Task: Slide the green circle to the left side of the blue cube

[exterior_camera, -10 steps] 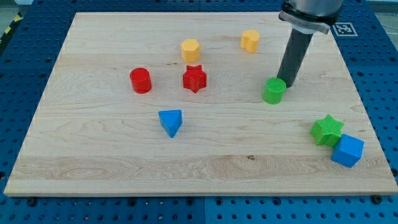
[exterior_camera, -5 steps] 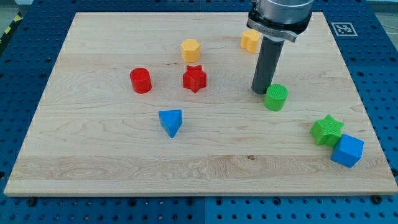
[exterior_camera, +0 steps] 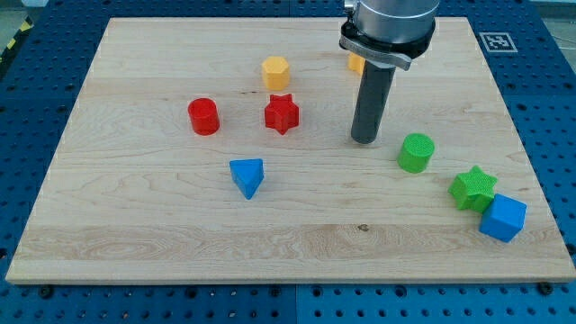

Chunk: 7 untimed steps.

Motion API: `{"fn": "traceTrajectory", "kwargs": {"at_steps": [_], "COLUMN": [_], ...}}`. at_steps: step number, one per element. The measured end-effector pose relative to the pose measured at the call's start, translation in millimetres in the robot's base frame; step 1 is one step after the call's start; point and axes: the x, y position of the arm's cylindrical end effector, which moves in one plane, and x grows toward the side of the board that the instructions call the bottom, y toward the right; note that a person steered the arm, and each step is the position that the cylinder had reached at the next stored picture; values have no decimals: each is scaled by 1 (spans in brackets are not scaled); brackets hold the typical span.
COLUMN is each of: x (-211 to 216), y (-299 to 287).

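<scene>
The green circle (exterior_camera: 416,152) is a short green cylinder on the right part of the wooden board (exterior_camera: 144,216). The blue cube (exterior_camera: 502,218) sits near the board's lower right corner, with the green star (exterior_camera: 473,188) touching its upper left. My tip (exterior_camera: 364,139) rests on the board to the left of the green circle and slightly higher in the view, a small gap apart from it. The green circle lies up and to the left of the green star.
A red star (exterior_camera: 282,113) and a red cylinder (exterior_camera: 204,116) sit left of my tip. A blue triangular block (exterior_camera: 247,176) lies lower left. A yellow block (exterior_camera: 275,71) sits near the top. Another yellow block (exterior_camera: 355,63) is partly hidden behind the rod.
My tip went from the green circle's upper right round to its left. The green circle slid down and to the right, closer to the green star. The other blocks stayed put.
</scene>
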Motion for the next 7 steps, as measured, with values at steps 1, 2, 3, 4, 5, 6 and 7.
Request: {"fn": "traceTrajectory", "kwargs": {"at_steps": [1, 2, 3, 4, 5, 6, 7], "x": [16, 16, 5, -1, -9, 39, 43], "y": [8, 8, 13, 44, 62, 72, 67]}}
